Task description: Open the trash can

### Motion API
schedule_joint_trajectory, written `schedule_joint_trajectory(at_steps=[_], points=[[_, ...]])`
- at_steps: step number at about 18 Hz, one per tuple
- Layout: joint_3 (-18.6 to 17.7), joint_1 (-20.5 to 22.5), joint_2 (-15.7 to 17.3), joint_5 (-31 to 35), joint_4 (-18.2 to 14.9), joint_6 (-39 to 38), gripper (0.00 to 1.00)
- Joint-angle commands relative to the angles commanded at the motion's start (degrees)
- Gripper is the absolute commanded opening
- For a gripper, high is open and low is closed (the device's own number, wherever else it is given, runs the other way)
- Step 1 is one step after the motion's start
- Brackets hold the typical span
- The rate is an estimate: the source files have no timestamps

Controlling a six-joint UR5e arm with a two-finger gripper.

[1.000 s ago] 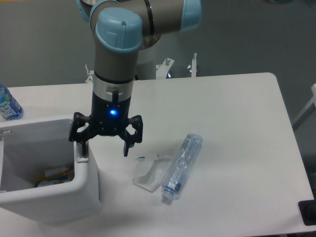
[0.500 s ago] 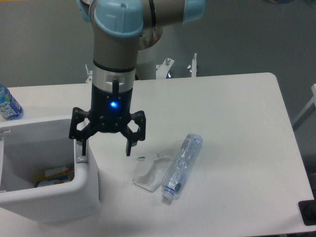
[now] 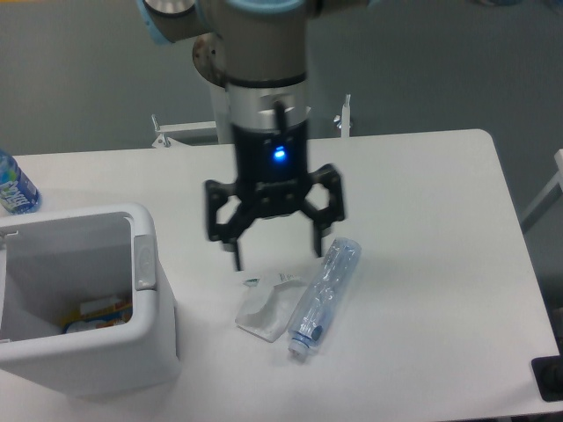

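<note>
Trash can (image 3: 132, 347) at front-left corner of tabletop (image 3: 422, 220), open on top, interior visible with some litter at bottom; grey tab on its right rim. Claw (image 3: 275, 251) hangs over tabletop middle, fingers spread wide, gripping nothing, blue light lit on body. Just below claw: crumpled clear bag (image 3: 266, 308), empty plastic bottle (image 3: 324, 297) lying beside it, touching. Blue-labelled bottle (image 3: 13, 186) at left edge.

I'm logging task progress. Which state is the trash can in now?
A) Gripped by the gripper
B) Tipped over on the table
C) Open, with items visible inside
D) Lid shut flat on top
C: the trash can stands upright with its interior exposed and packaging showing inside; the open gripper hangs apart from it.
</note>
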Motion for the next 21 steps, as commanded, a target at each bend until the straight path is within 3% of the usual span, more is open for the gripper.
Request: schedule_joint_trajectory(at_steps=[3,6,14,21], points=[[-0.1,1.9,0.3,1.4,-0.4,7.7,1.0],[-0.6,3.1,0.4,7.4,-1.7,16.9,1.0],[-1.6,6.2,0.4,12.2,-11.4,38.9,1.0],[-1.8,7.9,0.4,12.2,-12.3,42.9,1.0]])
